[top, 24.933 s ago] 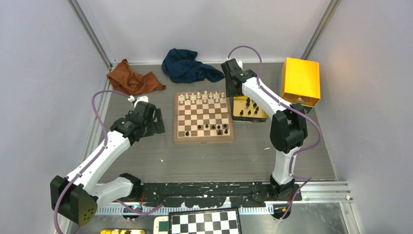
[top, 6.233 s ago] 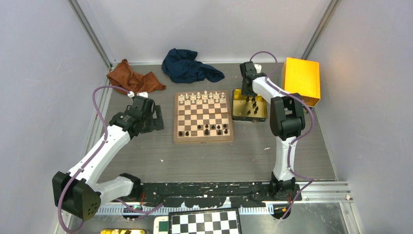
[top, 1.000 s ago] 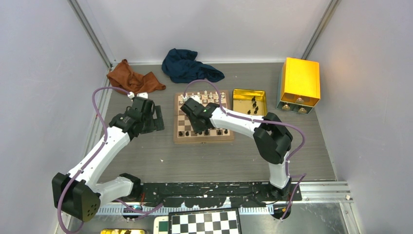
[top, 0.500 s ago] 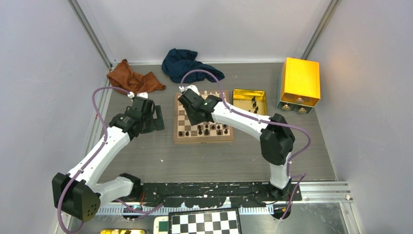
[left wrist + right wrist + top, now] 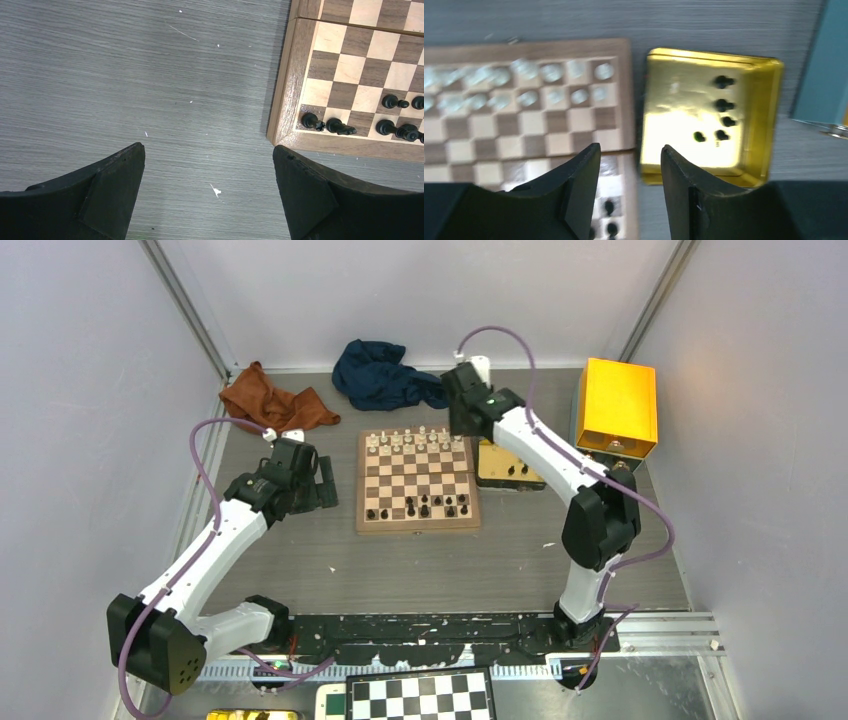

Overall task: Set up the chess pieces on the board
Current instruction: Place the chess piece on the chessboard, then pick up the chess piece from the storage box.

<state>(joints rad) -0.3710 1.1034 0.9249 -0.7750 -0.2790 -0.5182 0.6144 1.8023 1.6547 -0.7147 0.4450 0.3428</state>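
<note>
Where the right claw (image 5: 630, 150) hangs: above the seam between board and tray, fingers a little apart, nothing between them.
Left claw (image 5: 208, 152): fingers spread wide, empty, over bare table at 9 o'clock from the board.
Board (image 5: 417, 527): one, wooden, light and dark brown squares, brown rim, lying mid-table.
Black pieces (image 5: 310, 120): a cluster on the board's two nearest rows, too small to count surely; five more lie in the tray.
White pieces (image 5: 415, 440): two rows at the board's 12 o'clock edge, too blurred to count.
Gold tray (image 5: 674, 110): one, shallow, just beside the board at its 2 o'clock.
Cloths: two, crumpled; a rust-brown one (image 5: 275, 405) at 10 o'clock of the board, a dark blue one (image 5: 385, 375) at 12 o'clock.
Yellow box (image 5: 618, 408): one, at 2 o'clock, beyond the tray.
Checkered board (image 5: 420, 695): one, black and white, at 6 o'clock behind the arm bases.
Table (image 5: 400, 570): grey wood-grain, flecked with white specks.
Walls (image 5: 430, 290): pale and plain on three sides, metal strips in the far corners.
</note>
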